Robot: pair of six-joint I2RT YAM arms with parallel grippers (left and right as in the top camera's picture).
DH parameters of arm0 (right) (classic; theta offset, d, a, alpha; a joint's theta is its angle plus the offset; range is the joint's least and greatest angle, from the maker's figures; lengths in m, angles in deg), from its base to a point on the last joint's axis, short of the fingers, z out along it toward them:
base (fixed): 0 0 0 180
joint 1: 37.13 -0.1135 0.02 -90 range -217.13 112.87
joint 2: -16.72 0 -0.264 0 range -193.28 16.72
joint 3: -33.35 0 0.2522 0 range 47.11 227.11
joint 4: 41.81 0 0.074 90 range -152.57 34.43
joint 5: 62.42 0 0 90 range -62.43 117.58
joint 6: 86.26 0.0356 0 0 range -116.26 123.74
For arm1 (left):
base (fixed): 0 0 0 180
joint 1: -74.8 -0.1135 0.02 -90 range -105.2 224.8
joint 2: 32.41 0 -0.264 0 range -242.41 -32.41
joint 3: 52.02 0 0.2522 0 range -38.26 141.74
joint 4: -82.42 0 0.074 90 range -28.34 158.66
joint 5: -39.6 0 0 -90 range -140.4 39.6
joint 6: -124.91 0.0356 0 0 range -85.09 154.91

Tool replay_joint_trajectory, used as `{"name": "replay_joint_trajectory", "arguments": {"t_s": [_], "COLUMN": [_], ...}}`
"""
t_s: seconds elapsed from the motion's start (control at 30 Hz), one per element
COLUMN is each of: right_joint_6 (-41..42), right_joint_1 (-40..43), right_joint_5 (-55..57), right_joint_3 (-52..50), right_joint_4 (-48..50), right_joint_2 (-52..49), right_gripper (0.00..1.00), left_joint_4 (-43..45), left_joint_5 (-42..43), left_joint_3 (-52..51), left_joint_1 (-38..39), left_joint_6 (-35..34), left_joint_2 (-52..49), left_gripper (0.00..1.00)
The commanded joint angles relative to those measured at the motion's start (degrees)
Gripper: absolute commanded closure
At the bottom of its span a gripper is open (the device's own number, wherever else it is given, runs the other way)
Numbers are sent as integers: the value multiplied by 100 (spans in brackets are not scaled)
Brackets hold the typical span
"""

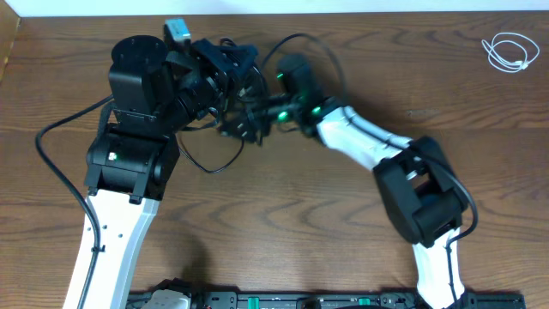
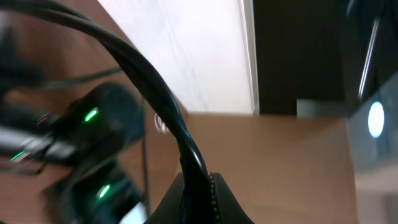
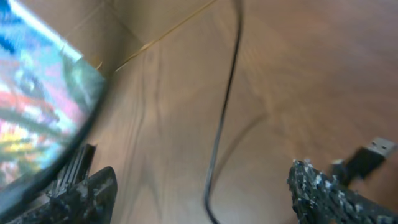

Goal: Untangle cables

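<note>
In the right wrist view, the right gripper [image 3: 205, 190] is seen with its two fingers spread wide and nothing gripped. Between them the black cable [image 3: 225, 106] hangs as a thin line above the wooden table [image 3: 298, 74], touched by neither finger. A USB plug [image 3: 373, 151] is seen hanging above the wood just beside the finger on the right of that view.

In the left wrist view, the left gripper [image 2: 198, 200] is closed, and the black cable is seen running from the upper left down into its fingertips. It appears to be pinched there, though the view is blurred and the contact itself is not clearly shown.

From overhead, the two grippers are found close together over the far middle part of the table, with the black cable bunched between them. One loop of it hangs above the wood on the near side of the left gripper. Farthest off, the white cable [image 1: 512, 51] is laid in a small coil near the far right corner, well apart from both arms and from the black cable.
</note>
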Motion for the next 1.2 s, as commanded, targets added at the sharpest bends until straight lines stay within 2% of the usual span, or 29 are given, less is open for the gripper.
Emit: {"name": "replay_joint_trajectory", "arguments": {"t_s": [0.0, 0.07, 0.17, 0.23, 0.27, 0.4, 0.57, 0.8, 0.9, 1.03, 1.17], "right_joint_6": [348, 376, 579, 737, 809, 1016, 1049, 173, 35, 149, 245], "right_joint_1": [446, 634, 894, 1084, 1167, 1602, 2173, 2964, 3276, 3665, 4236], "right_joint_5": [-708, -979, -1268, -1464, -1541, -1847, -1569, 887, 2553, 3768, 3941], "right_joint_3": [-26, -26, -26, -26, -26, -26, -26, -26, -24, -24, -24], "right_joint_4": [39, 57, 55, 48, 42, -2, -597, -3180, -4144, -4638, -4819], "right_joint_2": [85, 85, 85, 85, 85, 85, 116, 807, 1565, 2406, 3027], "right_gripper": [26, 36, 75, 97, 99, 99, 99, 99, 99, 99, 99], "left_joint_4": [28, 28, 26, 22, 22, -66, -656, -1705, -2304, -2662, -2726], "left_joint_5": [979, 1327, 1921, 2417, 2656, 3547, 3672, 3436, 2774, 2184, 1864], "left_joint_3": [55, 55, 55, 55, 55, 55, 50, 50, 50, 50, 50], "left_joint_1": [-31, -63, -168, -291, -356, -719, -1169, -1740, -1788, -1788, -1788], "left_joint_6": [551, 658, 1029, 1318, 1460, 2293, 3467, 4417, 4699, 4745, 4999], "left_joint_2": [46, 35, 2, -22, -42, -133, -203, -389, -483, -538, -538], "left_gripper": [92, 93, 93, 92, 92, 93, 92, 92, 93, 92, 93]}}
